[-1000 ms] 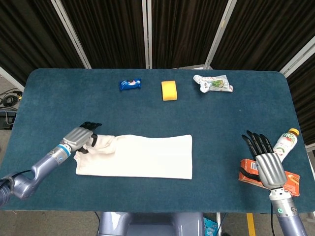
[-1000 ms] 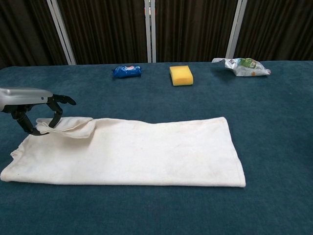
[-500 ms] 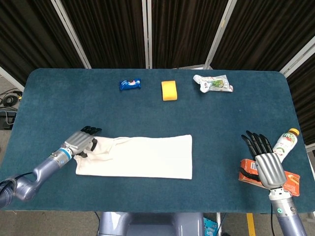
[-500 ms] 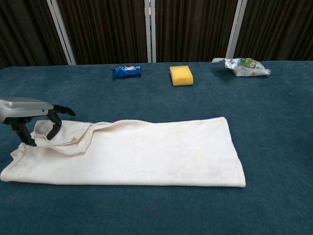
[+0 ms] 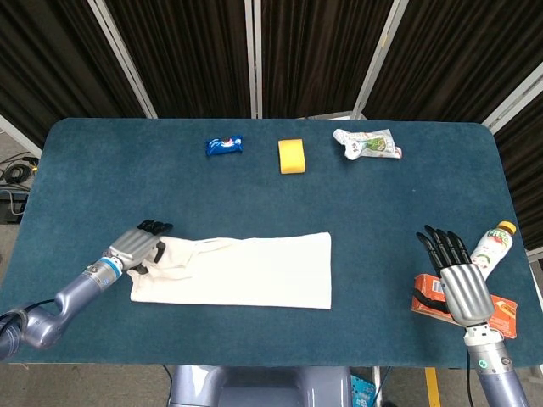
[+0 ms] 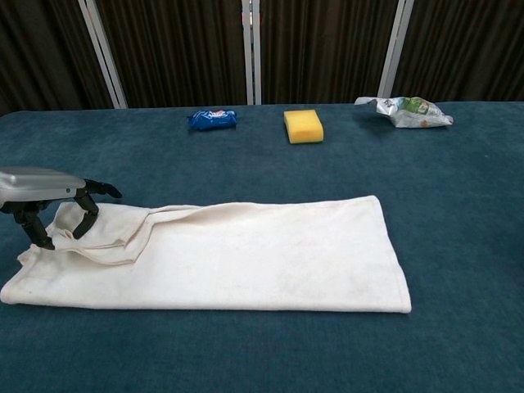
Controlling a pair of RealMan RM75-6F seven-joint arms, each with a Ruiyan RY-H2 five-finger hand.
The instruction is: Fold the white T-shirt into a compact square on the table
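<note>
Since a second ago my left hand (image 6: 49,201) has come down and pulled a little toward the left; the lifted flap of the white T-shirt (image 5: 246,271) that it carried then now lies as a loose fold on the cloth's left end. From half a second ago there's barely any change. The right hand (image 5: 458,275) hasn't moved.

No writing I can read: the blue snack packet (image 5: 225,146) has a white logo, too small to make out. The crumpled white wrapper (image 5: 366,143) shows some green print, illegible. Yellow sponge (image 5: 292,156) sits between them along the far side.

Left hand: fingers curled over the shirt's far-left corner, fingertips on the fold; whether they actually pinch cloth I cannot tell. Right hand: fingers spread straight, holding nothing, over the near right table (image 5: 399,203) edge, above an orange carton (image 5: 502,312) and just beside a bottle with an orange cap (image 5: 494,246).

The shirt lies as a long flat band on the near-left part of the table, long side running left to right.
</note>
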